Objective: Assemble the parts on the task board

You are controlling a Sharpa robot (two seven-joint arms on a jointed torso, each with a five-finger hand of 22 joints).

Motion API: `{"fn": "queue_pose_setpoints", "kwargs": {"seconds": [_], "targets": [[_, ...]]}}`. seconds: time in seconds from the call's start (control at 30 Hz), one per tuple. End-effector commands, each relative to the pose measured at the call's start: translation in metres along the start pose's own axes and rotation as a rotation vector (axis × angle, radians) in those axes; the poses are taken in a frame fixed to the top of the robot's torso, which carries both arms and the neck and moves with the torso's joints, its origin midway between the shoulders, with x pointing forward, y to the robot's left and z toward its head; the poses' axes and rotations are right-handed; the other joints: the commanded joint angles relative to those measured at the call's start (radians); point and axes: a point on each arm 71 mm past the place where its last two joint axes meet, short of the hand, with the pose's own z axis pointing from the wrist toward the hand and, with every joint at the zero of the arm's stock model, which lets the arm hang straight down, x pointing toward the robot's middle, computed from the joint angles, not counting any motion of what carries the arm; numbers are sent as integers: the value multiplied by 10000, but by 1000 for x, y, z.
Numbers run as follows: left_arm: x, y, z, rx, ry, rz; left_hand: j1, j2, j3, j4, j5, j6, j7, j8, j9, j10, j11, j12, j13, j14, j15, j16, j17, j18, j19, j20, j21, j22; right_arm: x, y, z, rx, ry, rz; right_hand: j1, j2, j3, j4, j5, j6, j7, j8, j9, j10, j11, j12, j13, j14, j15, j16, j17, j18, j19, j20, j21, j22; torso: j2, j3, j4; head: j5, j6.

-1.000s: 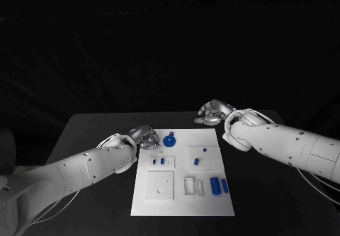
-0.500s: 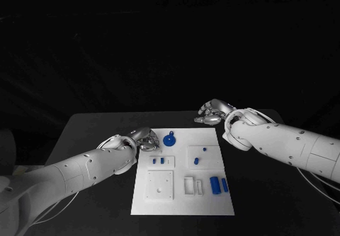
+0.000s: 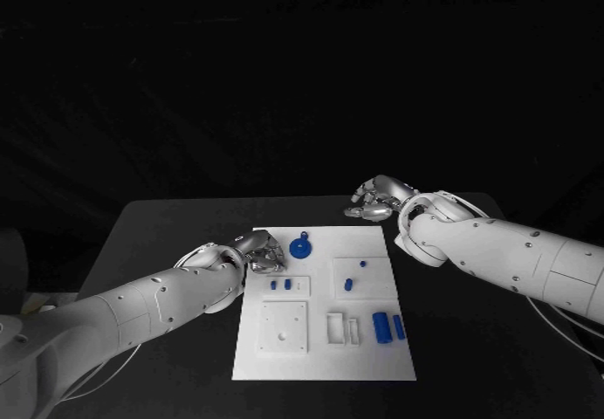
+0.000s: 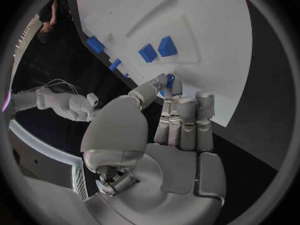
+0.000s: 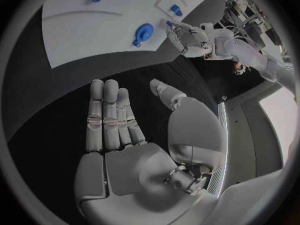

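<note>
No legible text, label or number anywhere.

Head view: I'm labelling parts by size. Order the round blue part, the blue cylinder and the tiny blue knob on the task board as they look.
1. Round blue part.
2. Blue cylinder, narrower but about as long.
3. Tiny blue knob, clearly smallest.

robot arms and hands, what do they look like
Both arms are white, smooth rounded shells with small dark dots along them. Each ends in a silver metal hand, left hand and right hand, with segmented fingers and broad plated palms. Thin pale cables loop beside both arms.
</note>
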Motion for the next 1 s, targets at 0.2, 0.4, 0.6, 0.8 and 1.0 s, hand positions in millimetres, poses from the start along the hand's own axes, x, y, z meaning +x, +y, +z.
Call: {"fn": "queue_pose_setpoints", "kwargs": {"seconds": [0.2,0.4,0.6,0.8,1.0], "targets": [[7,-2,1,7,107,127,-16,98,49,12,58,40,6,65,16,131,90,38,10,4,-62,-6,-13,822,-12,-182,56,118,1,1,0,-109,121,-38,-24,96,-8,-18,29,6,57,53,-18,-50,4,71,-18,78,19,-71,19,135,13,14,-64,18,2,-1,2,-26,-6],[7,-2,1,0,145,187,-17,98,50,5,59,41,6,66,15,138,88,38,12,5,-63,-8,-14,821,-11,-185,58,120,2,1,0,-104,122,-38,-26,98,-8,-17,27,6,58,53,-19,-52,4,77,-27,81,19,-77,26,135,16,15,-68,21,4,4,-8,-29,10],[10,-2,2,-75,327,200,-18,99,51,0,61,41,5,67,15,141,88,36,12,6,-63,-9,-16,820,-11,-186,59,120,2,1,0,-104,136,-39,-26,99,-7,-16,27,6,58,54,-20,-53,4,82,-34,83,19,-83,32,135,17,15,-71,23,2,11,-3,-37,-14],[17,-3,1,-25,616,456,-17,106,54,-4,64,40,5,67,14,141,87,33,12,5,-63,-12,-17,819,-11,-188,59,121,2,1,0,-104,144,-39,-25,100,-7,-17,27,7,57,55,-21,-53,4,88,-41,86,19,-89,39,135,19,14,-74,26,2,9,-5,-54,-21],[20,-6,0,100,701,639,-12,106,58,-14,66,40,5,68,13,141,87,30,12,3,-64,-15,-19,818,-13,-190,60,121,2,0,0,-92,161,-39,-25,101,-6,-17,27,8,57,56,-21,-53,4,92,-46,87,19,-93,44,135,22,14,-76,28,6,6,-2,-72,-26]]}}
